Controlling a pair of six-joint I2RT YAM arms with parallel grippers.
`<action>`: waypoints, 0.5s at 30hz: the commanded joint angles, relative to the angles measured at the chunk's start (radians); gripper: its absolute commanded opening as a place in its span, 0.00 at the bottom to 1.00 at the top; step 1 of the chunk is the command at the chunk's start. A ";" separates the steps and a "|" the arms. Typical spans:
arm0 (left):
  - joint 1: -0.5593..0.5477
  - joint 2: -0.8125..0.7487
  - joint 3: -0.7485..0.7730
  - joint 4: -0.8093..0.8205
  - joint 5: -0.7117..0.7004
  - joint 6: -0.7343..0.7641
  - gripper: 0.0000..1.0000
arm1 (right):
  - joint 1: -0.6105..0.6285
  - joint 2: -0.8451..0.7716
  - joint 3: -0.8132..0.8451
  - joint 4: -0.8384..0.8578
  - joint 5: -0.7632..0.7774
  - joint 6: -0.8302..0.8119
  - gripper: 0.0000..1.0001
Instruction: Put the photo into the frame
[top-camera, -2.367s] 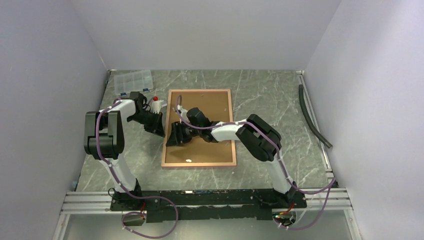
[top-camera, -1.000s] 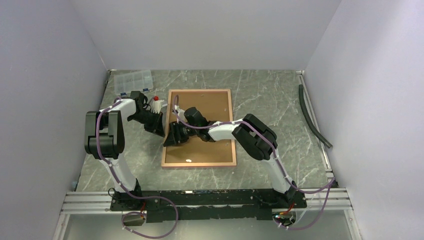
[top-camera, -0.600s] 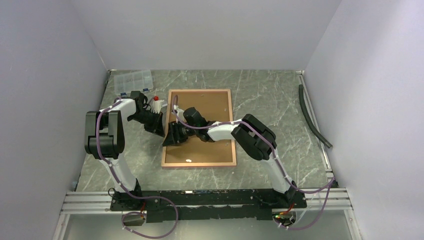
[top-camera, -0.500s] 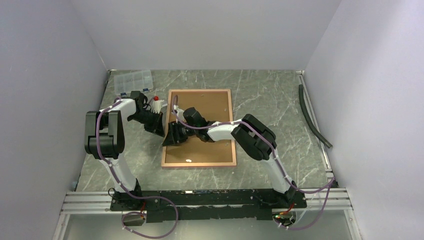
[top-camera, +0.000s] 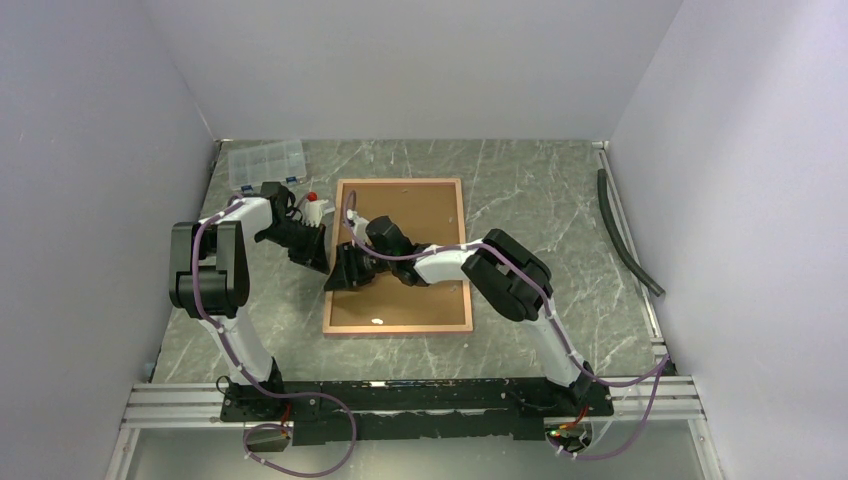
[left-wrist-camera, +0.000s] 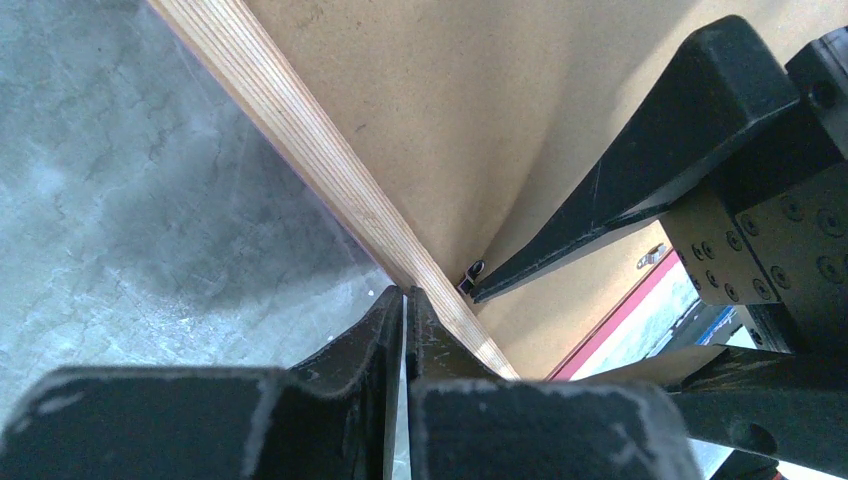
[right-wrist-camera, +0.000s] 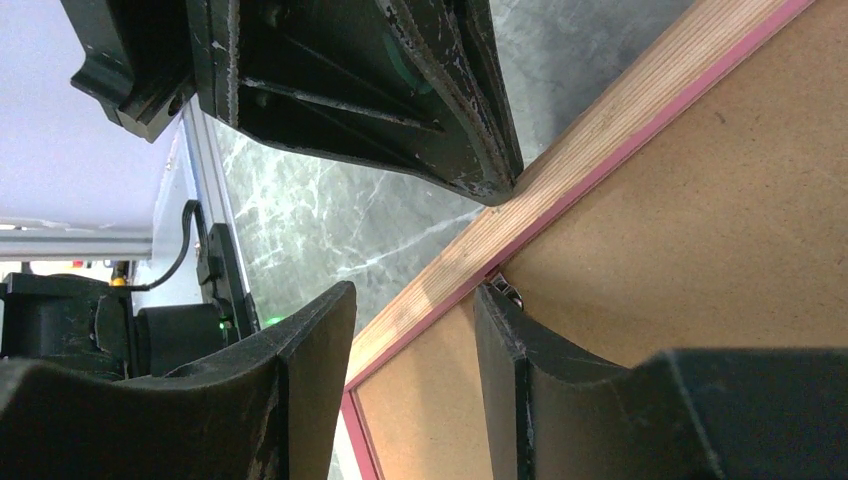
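The frame (top-camera: 400, 329) lies back up on the table, its tan wood rail (left-wrist-camera: 300, 140) around the brown backing board (top-camera: 420, 215). The photo is hidden. My left gripper (top-camera: 320, 262) is shut, and its tips (left-wrist-camera: 405, 292) touch the outer side of the frame's left rail. My right gripper (top-camera: 345, 278) is open and straddles that same rail (right-wrist-camera: 620, 110): one finger is over the table, and the other is on the board (right-wrist-camera: 720, 230) beside a small metal clip (right-wrist-camera: 505, 290). The left gripper's fingers also show in the right wrist view (right-wrist-camera: 480, 150).
A clear plastic organiser box (top-camera: 266, 163) stands left of the frame's far corner. A black hose (top-camera: 625, 232) lies along the right wall. A small white fleck (top-camera: 378, 321) sits on the board's near end.
My right gripper has slid a little to the left, from over the board onto the frame's left rail. The left arm and the frame have not moved.
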 joint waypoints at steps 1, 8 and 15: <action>-0.011 0.000 0.021 -0.008 0.002 0.017 0.10 | -0.002 0.000 -0.018 0.051 0.043 -0.008 0.51; -0.011 -0.012 0.032 -0.023 0.011 0.017 0.10 | -0.002 -0.014 -0.012 0.084 -0.002 0.010 0.52; 0.008 -0.038 0.103 -0.085 0.037 0.034 0.11 | -0.038 -0.188 -0.057 0.083 -0.018 0.001 0.67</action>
